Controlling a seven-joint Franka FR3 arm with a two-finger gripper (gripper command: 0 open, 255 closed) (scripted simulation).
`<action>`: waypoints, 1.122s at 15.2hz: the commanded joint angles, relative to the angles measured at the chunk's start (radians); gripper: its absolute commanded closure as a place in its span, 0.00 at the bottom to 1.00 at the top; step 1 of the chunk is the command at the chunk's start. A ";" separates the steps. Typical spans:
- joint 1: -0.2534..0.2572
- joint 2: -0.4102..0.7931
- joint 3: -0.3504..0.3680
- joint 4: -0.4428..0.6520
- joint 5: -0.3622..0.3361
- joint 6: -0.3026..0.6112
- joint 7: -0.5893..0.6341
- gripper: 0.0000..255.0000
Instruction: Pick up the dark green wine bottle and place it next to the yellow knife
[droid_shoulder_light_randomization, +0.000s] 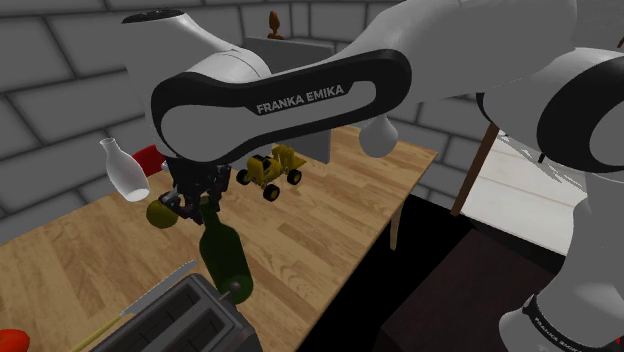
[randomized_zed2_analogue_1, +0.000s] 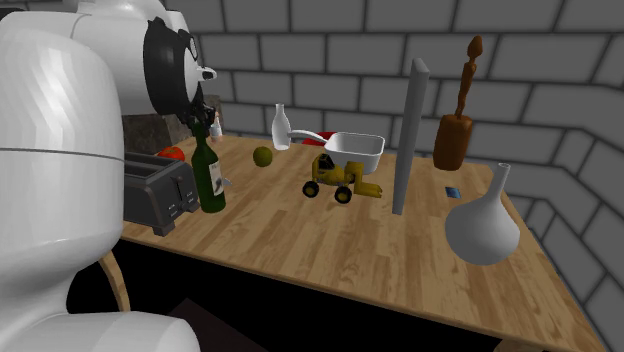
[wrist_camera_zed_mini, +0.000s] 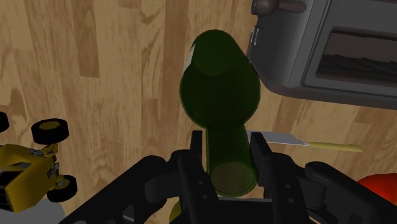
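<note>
Black gripper (wrist_camera_zed_mini: 230, 158) clasps the dark green wine bottle (wrist_camera_zed_mini: 219, 89) by its neck, lower centre. Placing it beside the yellow-handled knife (wrist_camera_zed_mini: 305, 141) is left.

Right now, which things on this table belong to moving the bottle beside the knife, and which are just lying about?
For the job: green bottle, hand clasping its neck, yellow-handled knife.
Lying about: toaster, toy forklift, white bowl, small white bottle, grey flask.
</note>
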 joint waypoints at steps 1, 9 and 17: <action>0.000 0.000 0.000 0.000 0.000 0.000 0.000 0.00; 0.007 -0.013 0.003 0.080 0.004 -0.092 -0.005 0.00; 0.009 -0.014 0.003 0.106 0.004 -0.118 -0.007 0.00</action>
